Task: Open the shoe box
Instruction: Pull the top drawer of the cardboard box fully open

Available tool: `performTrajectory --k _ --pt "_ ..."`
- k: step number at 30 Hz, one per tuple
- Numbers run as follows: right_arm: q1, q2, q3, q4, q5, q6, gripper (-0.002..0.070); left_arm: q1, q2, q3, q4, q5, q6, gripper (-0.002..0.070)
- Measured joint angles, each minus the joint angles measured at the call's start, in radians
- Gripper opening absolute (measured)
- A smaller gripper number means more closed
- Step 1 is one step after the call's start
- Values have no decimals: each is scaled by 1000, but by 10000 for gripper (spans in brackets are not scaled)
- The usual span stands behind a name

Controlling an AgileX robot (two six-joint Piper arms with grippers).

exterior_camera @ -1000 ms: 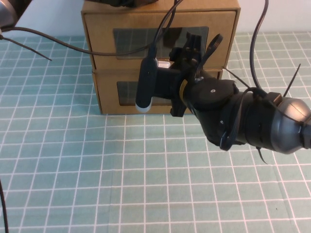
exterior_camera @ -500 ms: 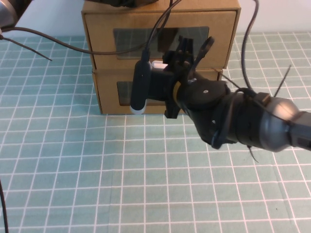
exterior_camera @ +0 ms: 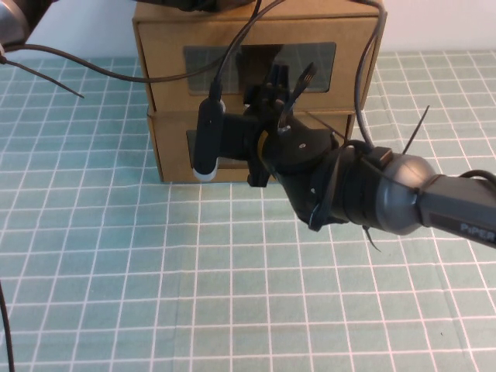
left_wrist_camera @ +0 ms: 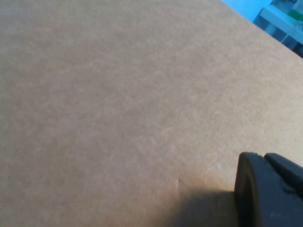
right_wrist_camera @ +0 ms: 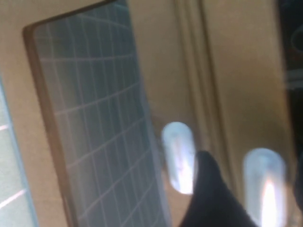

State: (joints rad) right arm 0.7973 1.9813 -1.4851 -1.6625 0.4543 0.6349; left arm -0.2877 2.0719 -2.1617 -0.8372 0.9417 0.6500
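Note:
Two brown cardboard shoe boxes with dark front windows are stacked at the back of the mat, the upper box (exterior_camera: 163,54) on the lower box (exterior_camera: 167,147). My right gripper (exterior_camera: 271,87) is up against their front, at the seam between them. In the right wrist view the right gripper (right_wrist_camera: 220,170) is open: its pale fingertips (right_wrist_camera: 178,156) stand apart before the cardboard seam, beside a window (right_wrist_camera: 94,127). My left gripper (exterior_camera: 194,3) sits on top of the upper box. The left wrist view shows two black fingertips closed together against plain cardboard (left_wrist_camera: 118,104).
A green mat with a white grid (exterior_camera: 116,294) covers the table in front of the boxes. The right arm's bulky dark body (exterior_camera: 364,194) reaches in from the right. Black cables (exterior_camera: 70,66) trail across the left side and over the boxes.
The right arm has slid to the left along the front of the boxes, staying at the seam. Its fingers have stayed apart. The boxes have not moved.

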Motion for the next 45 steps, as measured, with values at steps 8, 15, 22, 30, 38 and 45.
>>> performTrajectory --k 8,15,22,30,38,45 --pt "2 37 -42 -10 42 -30 198 0 2 0 -7 2 -2 -5" --pt "2 40 -50 -10 71 -30 67 0 5 0 -15 4 -2 -5" --pt "16 36 -50 52 109 -59 13 7 14 -3 -34 17 -21 -5" --pt "72 2 -18 120 173 -78 10 34 16 -3 -56 57 -39 -5" --pt "161 -57 73 174 257 -71 10 41 16 -5 -56 68 -39 -5" --pt "267 -149 195 248 324 -26 10 41 16 -5 -56 68 -42 -5"
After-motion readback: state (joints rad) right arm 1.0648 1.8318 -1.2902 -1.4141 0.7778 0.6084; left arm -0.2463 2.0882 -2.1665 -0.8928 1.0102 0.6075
